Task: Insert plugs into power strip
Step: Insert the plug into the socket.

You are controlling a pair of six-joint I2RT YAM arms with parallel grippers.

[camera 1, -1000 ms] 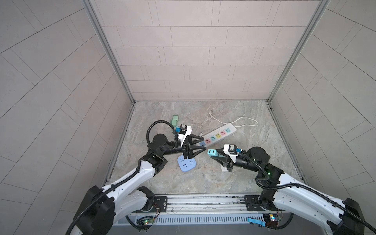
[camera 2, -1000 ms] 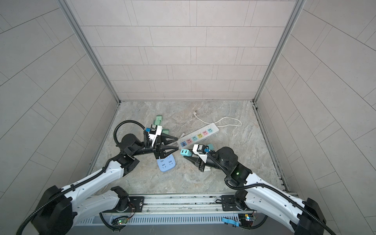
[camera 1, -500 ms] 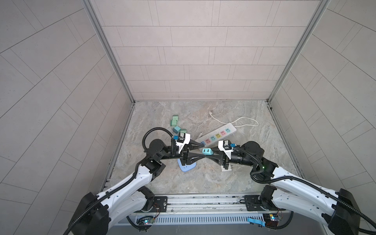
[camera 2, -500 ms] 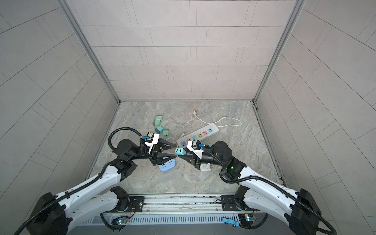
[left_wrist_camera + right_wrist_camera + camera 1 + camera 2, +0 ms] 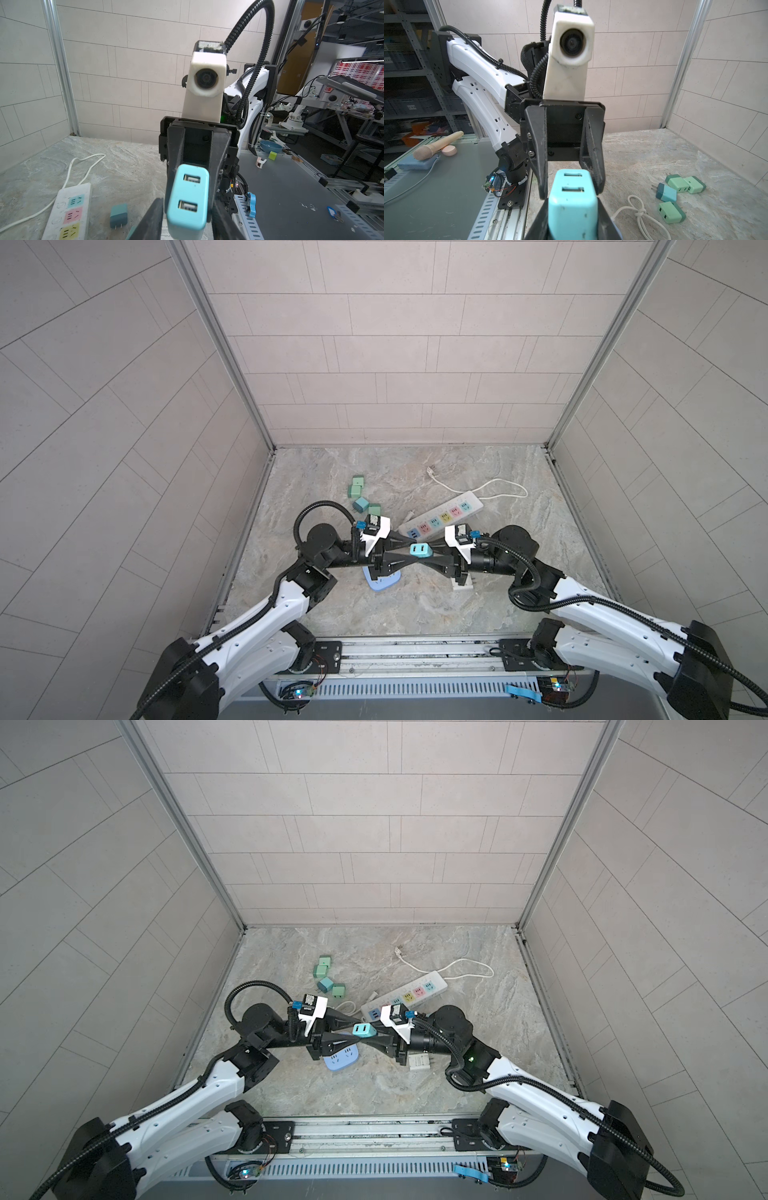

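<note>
Handover, by my reading: right end effector (image 5: 431, 552) clamps the teal plug (image 5: 419, 549) in mid-air over the counter's (image 5: 415, 614) middle, just frontward of the power strip (image 5: 442, 519). Left end effector (image 5: 409, 552) brackets the same plug; whether it presses, I cannot tell. Next: one firm grip, then the other lets go.

Grey metal storage shelves (image 5: 402, 72) and a cluttered grey workbench (image 5: 291, 197) are standing outside the beige tile-patterned panel enclosure (image 5: 415, 364). It is looking like a robotics lab.
</note>
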